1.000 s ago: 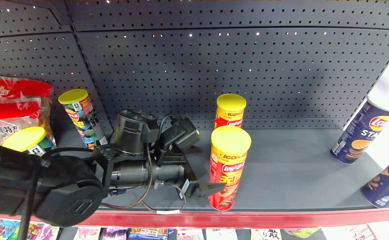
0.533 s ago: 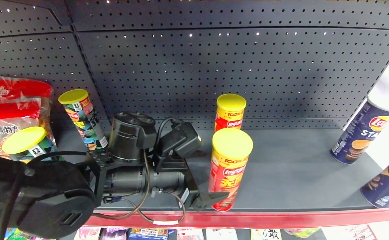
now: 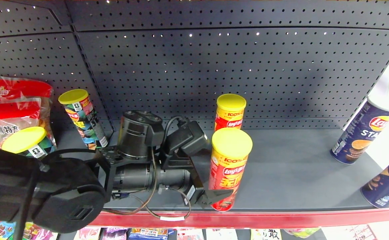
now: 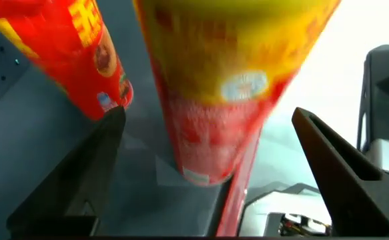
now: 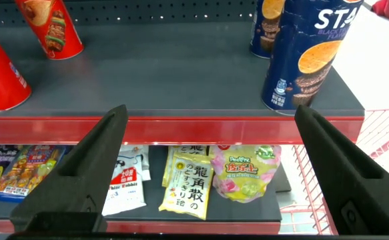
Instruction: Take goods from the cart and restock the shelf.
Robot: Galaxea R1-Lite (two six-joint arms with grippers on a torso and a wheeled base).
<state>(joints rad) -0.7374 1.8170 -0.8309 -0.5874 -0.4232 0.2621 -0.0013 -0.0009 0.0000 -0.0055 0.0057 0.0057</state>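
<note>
A red chip can with a yellow lid stands upright near the front edge of the dark shelf. A second can of the same kind stands behind it by the pegboard. My left gripper is at the front can's lower half, open. In the left wrist view the front can stands between the spread fingers with gaps on both sides, and the rear can is beyond. My right gripper is open and holds nothing, level with the shelf's red front lip.
Two blue chip cans stand at the shelf's right end. Multicoloured cans and red bags fill the left end. Bare shelf lies between the red and blue cans. Snack packets lie on the level below.
My left arm dipped, then rose and shifted right, closer around the front red can. The can has shifted only slightly to the right and still stands upright.
</note>
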